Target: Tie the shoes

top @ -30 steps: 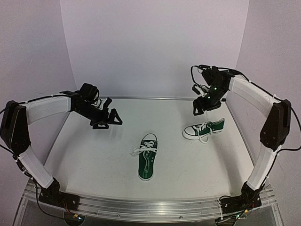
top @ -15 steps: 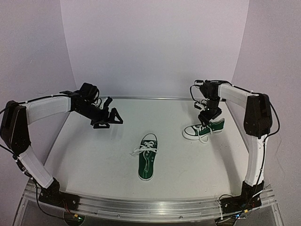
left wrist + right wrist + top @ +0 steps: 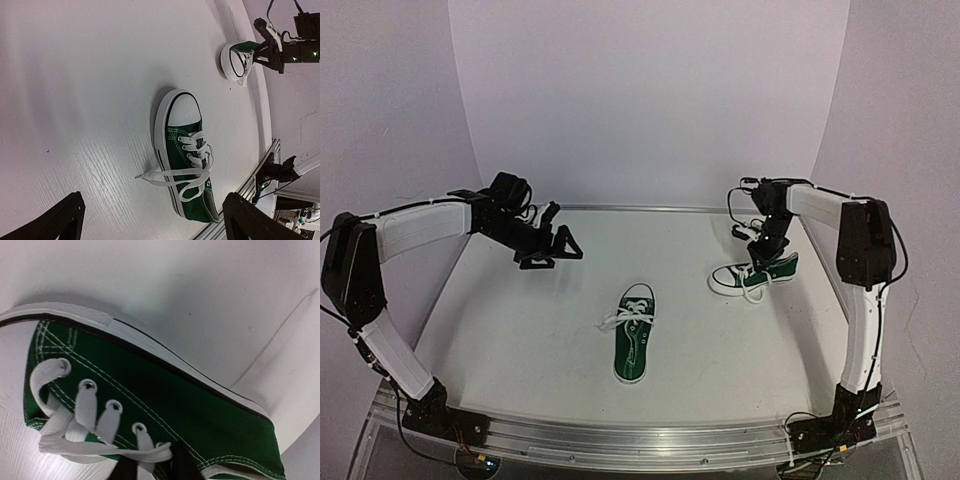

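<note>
Two dark green shoes with white laces and soles lie on the white table. One shoe (image 3: 633,340) (image 3: 187,165) is in the middle, toe toward the back wall, its laces loose and trailing to the left. The other shoe (image 3: 755,273) (image 3: 237,57) (image 3: 165,400) lies at the back right, toe pointing left. My right gripper (image 3: 757,258) (image 3: 152,467) is down on this shoe's lacing, shut on a white lace (image 3: 100,452) near the top eyelets. My left gripper (image 3: 552,250) (image 3: 155,220) hangs open above the back left of the table, with nothing between its fingers.
An aluminium rail (image 3: 640,440) runs along the near table edge between the two arm bases. Pale walls (image 3: 650,100) close in the back and both sides. The right arm's upper link stands upright along the table's right edge (image 3: 865,300).
The right arm has come down from above onto the back-right shoe, and its gripper has shut on the lace. The left arm has barely moved.
</note>
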Robot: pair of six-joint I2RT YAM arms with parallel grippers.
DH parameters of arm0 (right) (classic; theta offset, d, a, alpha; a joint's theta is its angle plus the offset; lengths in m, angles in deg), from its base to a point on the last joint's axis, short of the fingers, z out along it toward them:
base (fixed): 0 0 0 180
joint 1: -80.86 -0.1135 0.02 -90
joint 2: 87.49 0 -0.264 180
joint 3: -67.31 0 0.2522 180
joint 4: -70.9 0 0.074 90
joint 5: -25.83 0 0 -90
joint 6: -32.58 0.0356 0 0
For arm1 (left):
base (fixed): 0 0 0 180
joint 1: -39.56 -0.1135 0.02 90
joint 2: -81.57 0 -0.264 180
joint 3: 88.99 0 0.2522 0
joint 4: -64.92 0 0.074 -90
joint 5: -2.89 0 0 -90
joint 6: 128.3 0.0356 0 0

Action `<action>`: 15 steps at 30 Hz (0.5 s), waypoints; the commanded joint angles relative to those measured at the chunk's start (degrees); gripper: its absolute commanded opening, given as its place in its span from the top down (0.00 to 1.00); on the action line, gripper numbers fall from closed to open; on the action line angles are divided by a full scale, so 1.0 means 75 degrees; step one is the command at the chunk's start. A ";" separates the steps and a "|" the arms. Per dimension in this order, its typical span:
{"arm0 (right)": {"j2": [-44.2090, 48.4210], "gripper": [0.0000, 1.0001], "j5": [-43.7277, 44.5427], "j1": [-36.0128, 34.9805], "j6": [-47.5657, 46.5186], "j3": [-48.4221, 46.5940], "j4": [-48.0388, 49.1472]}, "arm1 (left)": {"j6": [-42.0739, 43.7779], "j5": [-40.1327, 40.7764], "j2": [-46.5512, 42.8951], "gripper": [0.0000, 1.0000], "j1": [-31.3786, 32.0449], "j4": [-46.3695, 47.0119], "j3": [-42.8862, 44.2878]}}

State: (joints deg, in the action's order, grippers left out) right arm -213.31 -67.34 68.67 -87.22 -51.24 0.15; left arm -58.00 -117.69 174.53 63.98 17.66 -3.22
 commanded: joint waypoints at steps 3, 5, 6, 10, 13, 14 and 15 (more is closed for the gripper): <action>0.0415 1.00 -0.0306 0.0002 0.0984 0.0093 0.0147 | 0.0049 -0.0077 0.0132 0.00 -0.0011 0.0021 0.0417; 0.0770 1.00 -0.0354 -0.0172 0.1602 0.0001 0.0091 | 0.0049 -0.0050 0.0136 0.00 -0.0011 0.0015 0.0419; 0.0960 1.00 -0.0419 -0.0318 0.1945 -0.0045 0.0025 | 0.0049 -0.0046 0.0141 0.00 -0.0011 0.0010 0.0419; 0.1499 1.00 -0.0759 -0.1092 0.3433 0.0075 -0.0420 | 0.0028 -0.0020 0.0158 0.00 -0.0010 0.0026 0.0381; 0.1982 1.00 -0.1245 -0.1690 0.4765 0.0920 -0.0132 | -0.0035 -0.0002 0.0169 0.00 -0.0011 0.0053 0.0333; 0.2130 1.00 -0.1400 -0.1875 0.5218 0.1236 0.0080 | -0.0064 -0.0013 0.0161 0.00 -0.0011 0.0062 0.0319; 0.2240 1.00 -0.1722 -0.1997 0.5528 0.1504 0.0325 | -0.0108 -0.0023 0.0137 0.00 -0.0011 0.0082 0.0295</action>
State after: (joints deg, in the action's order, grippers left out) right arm -203.26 -72.08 59.12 -61.10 -45.63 0.39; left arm -58.06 -117.52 175.64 63.98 17.64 -2.83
